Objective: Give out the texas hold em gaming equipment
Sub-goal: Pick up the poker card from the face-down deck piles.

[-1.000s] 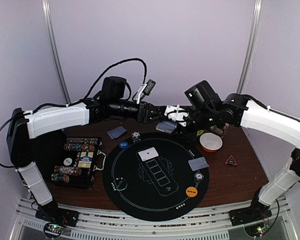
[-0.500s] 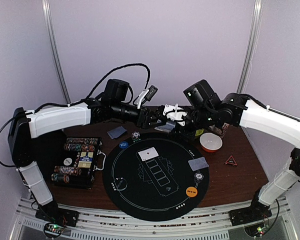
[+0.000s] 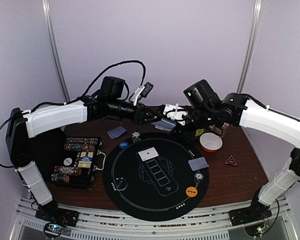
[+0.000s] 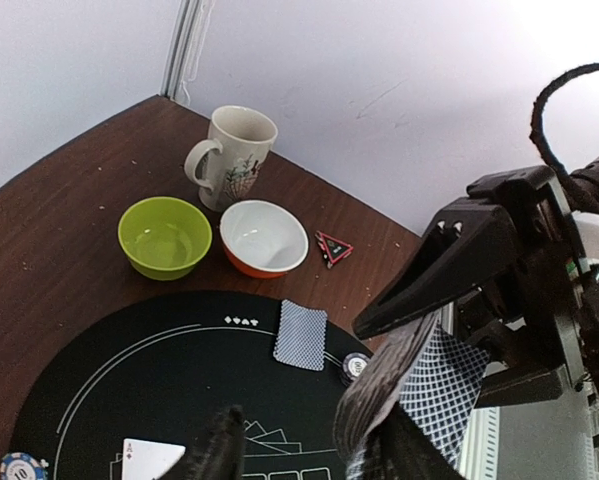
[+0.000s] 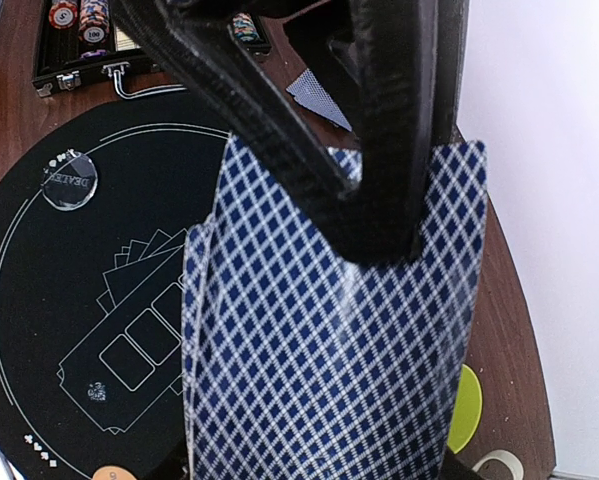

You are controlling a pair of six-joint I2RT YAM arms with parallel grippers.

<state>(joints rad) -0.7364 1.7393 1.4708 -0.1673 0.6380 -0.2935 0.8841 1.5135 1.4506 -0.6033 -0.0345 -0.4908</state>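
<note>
Playing cards with blue diamond backs [image 5: 329, 340] hang as a stack in the clenched right gripper [image 5: 379, 225], in the air above the far rim of the round black mat [image 3: 139, 200]. The left gripper [image 4: 309, 450] faces it, its tips standing apart on either side of a bent card [image 4: 374, 400] that bows away from the stack; whether they pinch it cannot be told. On the mat lie a face-up card [image 3: 148, 154] near the centre, a face-down card [image 3: 198, 163] toward the right edge, a blue disc [image 3: 123, 145], an orange disc [image 3: 192, 190] and a clear dealer disc [image 3: 120, 184]. A second face-down card [image 3: 116, 132] rests on the wooden table [image 3: 245, 180] beyond the mat. The red triangle [image 3: 231, 160] lies right of the mat, near the white-orange bowl [image 3: 210, 142]. An open chip case [image 3: 79, 161] sits left of the mat.
</note>
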